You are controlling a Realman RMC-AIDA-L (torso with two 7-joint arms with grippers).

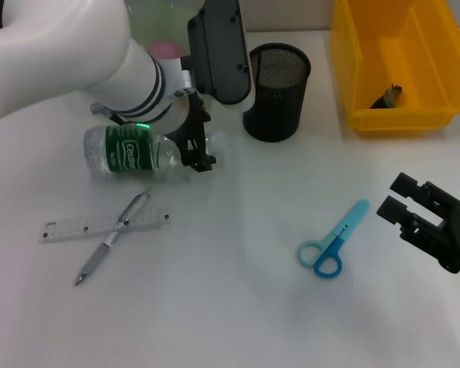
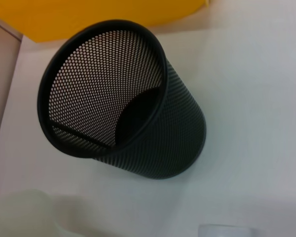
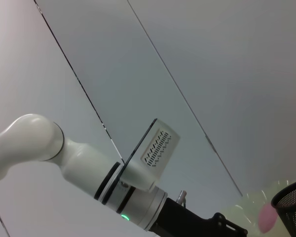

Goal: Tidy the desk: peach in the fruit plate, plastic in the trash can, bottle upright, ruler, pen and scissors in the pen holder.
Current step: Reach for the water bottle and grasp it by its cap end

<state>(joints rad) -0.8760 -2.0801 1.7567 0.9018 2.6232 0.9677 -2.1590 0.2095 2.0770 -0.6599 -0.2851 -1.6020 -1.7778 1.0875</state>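
Observation:
A clear bottle [image 1: 126,152] with a green label lies on its side at the left. My left gripper [image 1: 198,146] is at its neck end, down near the table. A silver pen [image 1: 100,257] lies across a pale ruler [image 1: 65,228] in front of the bottle. Blue scissors [image 1: 331,244] lie right of centre. My right gripper [image 1: 396,195] hovers open and empty to their right. The black mesh pen holder [image 1: 276,92] [image 2: 123,103] stands empty at the back. A pink peach [image 1: 165,47] [image 3: 267,217] rests in the green fruit plate [image 1: 157,19]. A dark crumpled piece [image 1: 387,97] lies in the yellow trash can [image 1: 395,115].
The left arm's white forearm [image 1: 69,54] reaches over the back left and hides part of the plate. The trash can stands at the back right corner, close to the pen holder. The white desk [image 1: 230,307] stretches toward the front.

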